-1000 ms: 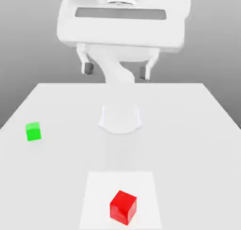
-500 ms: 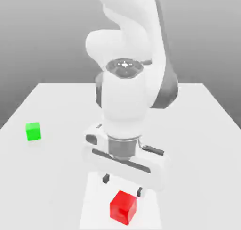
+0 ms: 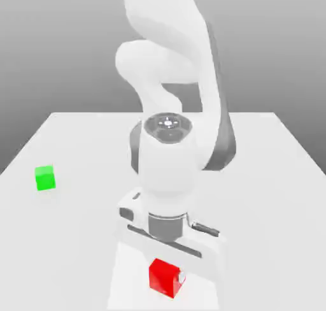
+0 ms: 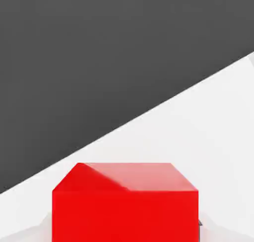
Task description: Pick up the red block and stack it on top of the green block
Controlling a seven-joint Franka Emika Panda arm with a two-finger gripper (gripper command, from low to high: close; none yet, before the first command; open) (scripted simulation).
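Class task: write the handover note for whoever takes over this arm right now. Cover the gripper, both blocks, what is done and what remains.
Gripper: down at the table, shut on the red block.
Red block: at the near edge of the table, between the fingers, not visibly lifted.
Green block: alone, far off toward the exterior view's left.
Done: approach and grasp.
Left: lift the red block, carry it over the green block, set it on top, release.

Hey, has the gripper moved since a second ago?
Yes. The gripper has come down from high above the table's far side to the red block at the near edge, and is shut on it. The green block sits unmoved.
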